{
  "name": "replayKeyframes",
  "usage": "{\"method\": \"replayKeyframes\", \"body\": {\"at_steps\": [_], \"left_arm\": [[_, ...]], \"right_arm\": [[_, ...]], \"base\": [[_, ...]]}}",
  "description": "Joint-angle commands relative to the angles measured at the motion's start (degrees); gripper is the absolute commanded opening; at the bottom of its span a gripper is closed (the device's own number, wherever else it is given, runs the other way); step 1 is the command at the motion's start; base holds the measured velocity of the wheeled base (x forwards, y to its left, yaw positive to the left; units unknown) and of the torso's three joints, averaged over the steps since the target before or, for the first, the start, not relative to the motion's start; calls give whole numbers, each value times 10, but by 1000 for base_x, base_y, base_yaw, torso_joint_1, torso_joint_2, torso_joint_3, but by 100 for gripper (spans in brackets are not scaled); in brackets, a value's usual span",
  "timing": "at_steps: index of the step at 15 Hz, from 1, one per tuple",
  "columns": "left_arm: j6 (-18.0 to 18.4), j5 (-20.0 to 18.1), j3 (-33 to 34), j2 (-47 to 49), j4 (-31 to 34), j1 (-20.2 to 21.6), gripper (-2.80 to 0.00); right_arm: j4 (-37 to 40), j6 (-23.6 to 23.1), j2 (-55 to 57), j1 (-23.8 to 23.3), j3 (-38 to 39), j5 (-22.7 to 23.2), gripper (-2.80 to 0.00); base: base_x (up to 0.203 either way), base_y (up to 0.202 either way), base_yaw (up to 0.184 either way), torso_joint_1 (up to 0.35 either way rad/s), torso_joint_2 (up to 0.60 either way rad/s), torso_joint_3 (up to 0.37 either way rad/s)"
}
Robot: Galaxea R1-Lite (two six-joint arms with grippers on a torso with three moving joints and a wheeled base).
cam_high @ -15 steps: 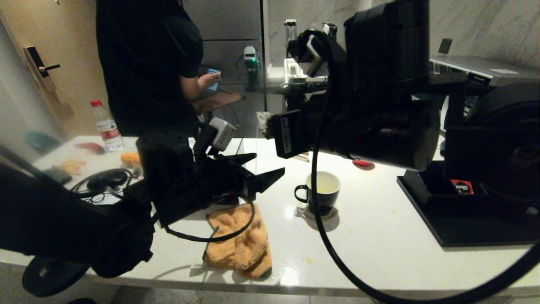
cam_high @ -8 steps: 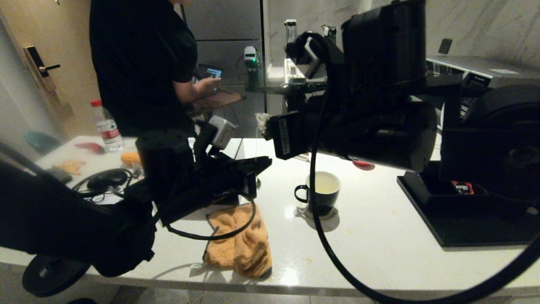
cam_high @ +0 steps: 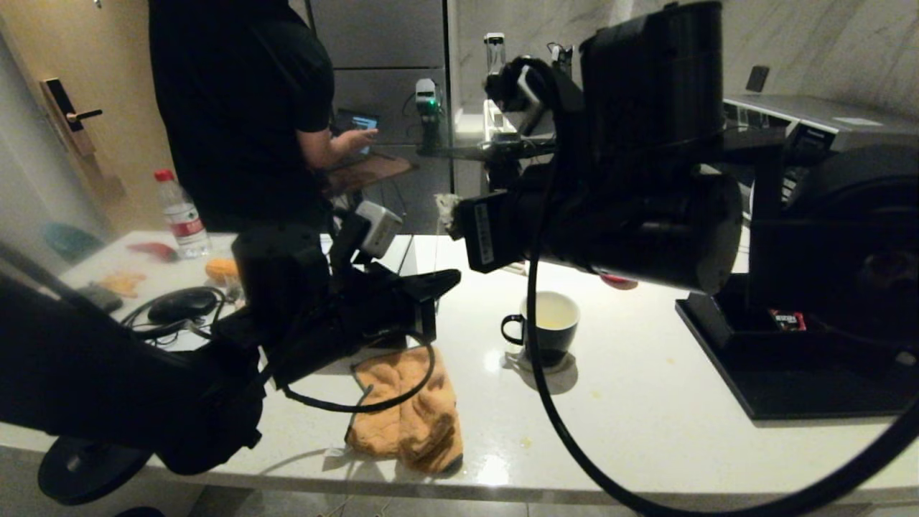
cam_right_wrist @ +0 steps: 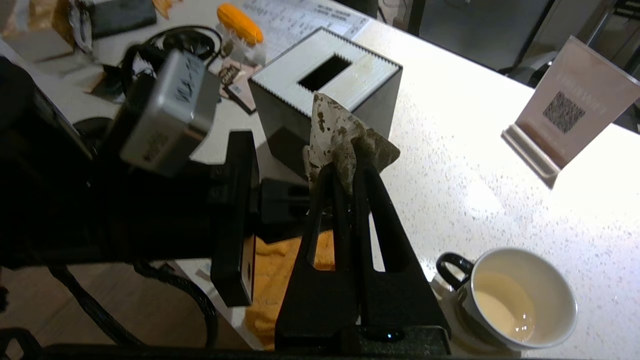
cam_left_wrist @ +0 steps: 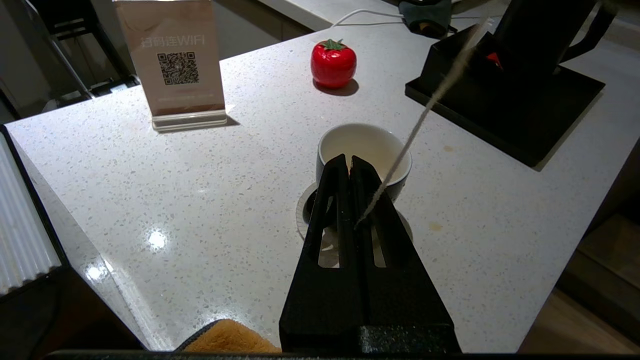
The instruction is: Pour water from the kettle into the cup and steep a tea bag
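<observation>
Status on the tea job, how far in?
Water is poured: the cup holds pale liquid, and the kettle sits on its black tray. In hand: the right hand is shut on the tea bag, held above the counter, and the left hand is shut on its string. Left: lower the bag into the cup and steep.

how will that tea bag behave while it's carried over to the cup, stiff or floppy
Probably floppy: the tea bag sits crumpled where the right hand pinches it. Likely very light, so it may swing. Its string, pinched by the left hand, looks taut, which should steady it.
</observation>
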Motion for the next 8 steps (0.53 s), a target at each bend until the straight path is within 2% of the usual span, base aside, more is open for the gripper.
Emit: {"method": "replayKeyframes", "body": {"at_steps": [1, 8], "left_arm": [[-1, 0, 0, -2, -3, 1, -280], [-4, 15, -1, -2, -3, 1, -280]], "right_arm": [[-1, 0, -6, 0, 20, -1, -280], [-71, -2, -35, 4, 130, -3, -280]], "base": [[0, 0, 0, 0, 0, 0], [0, 0, 0, 0, 0, 0]]}}
